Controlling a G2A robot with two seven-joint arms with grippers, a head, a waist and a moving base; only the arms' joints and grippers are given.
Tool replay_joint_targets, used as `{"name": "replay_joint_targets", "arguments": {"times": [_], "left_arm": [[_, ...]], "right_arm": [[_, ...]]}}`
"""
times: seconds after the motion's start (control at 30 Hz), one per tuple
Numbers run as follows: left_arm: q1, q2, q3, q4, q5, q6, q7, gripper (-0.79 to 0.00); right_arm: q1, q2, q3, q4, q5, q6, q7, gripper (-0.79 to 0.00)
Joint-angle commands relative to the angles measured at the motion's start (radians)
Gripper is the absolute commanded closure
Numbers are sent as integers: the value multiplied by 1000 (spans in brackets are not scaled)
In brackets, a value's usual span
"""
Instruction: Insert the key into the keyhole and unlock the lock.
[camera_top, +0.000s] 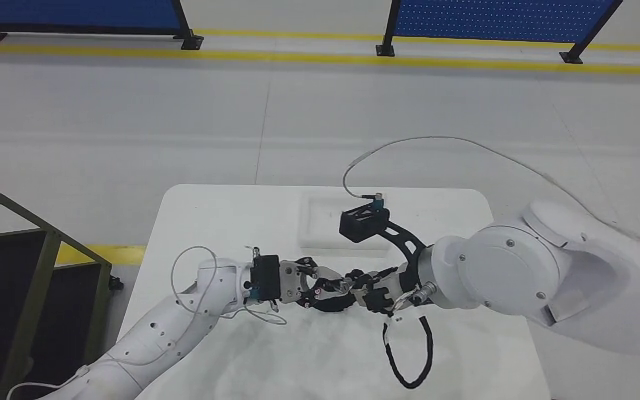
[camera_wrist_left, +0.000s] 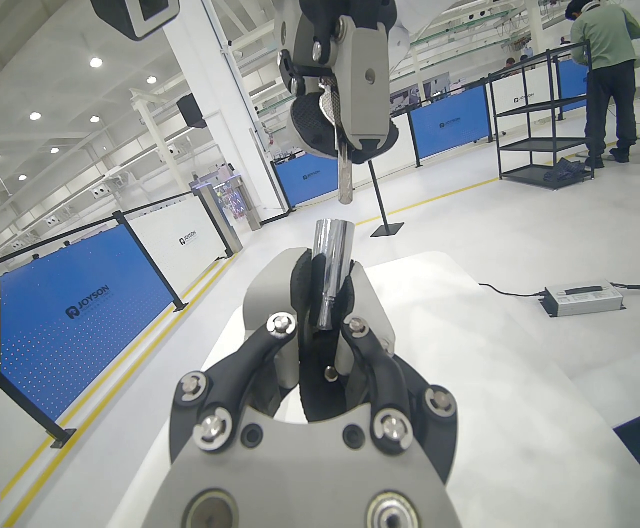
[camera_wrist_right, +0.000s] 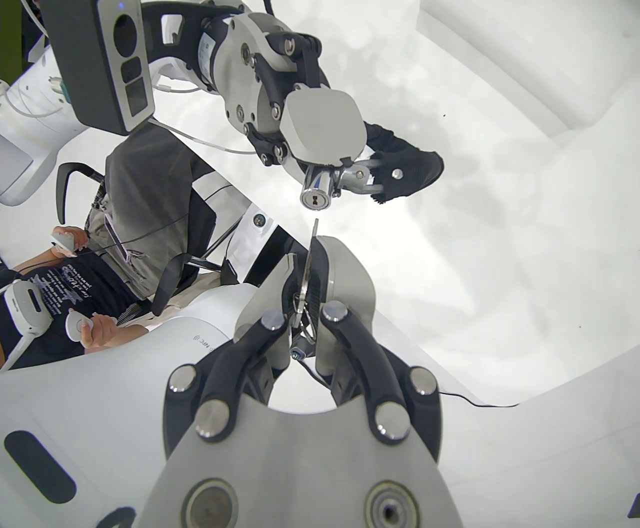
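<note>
While the left gripper (camera_wrist_left: 327, 266) clamps the lock (camera_wrist_left: 334, 237) above the tabletop (camera_wrist_left: 500, 350), the right gripper (camera_wrist_right: 310, 256) pinches the key (camera_wrist_right: 313, 240). The key's blade points straight at the keyhole (camera_wrist_right: 315, 201), just short of it and nearly in line.

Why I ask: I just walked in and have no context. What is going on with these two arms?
The left tool holds a shiny metal lock, its keyhole facing the other arm. The right tool grips a key, its tip aimed at the keyhole with a small gap between them, so the key is not yet in. Both are held up above the white table.
</note>
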Motion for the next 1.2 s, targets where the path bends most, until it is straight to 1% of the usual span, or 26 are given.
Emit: {"name": "replay_joint_targets", "arguments": {"times": [0.0,0.23,0.47,0.9,1.17], "left_arm": [[0,-3,-2,2,3,-5,2,0],[5,-15,-10,11,13,-21,11,0],[10,-25,-18,15,26,-28,16,0],[19,-40,-41,32,39,-37,32,0],[26,-46,-54,35,49,-44,36,0]], "right_arm": [[18,-2,-17,1,6,3,-3,0],[75,-14,-68,13,39,15,-15,0],[98,-23,-90,25,68,32,-32,0],[93,-36,-94,50,112,53,-53,0],[80,-39,-89,59,111,63,-63,0]]}}
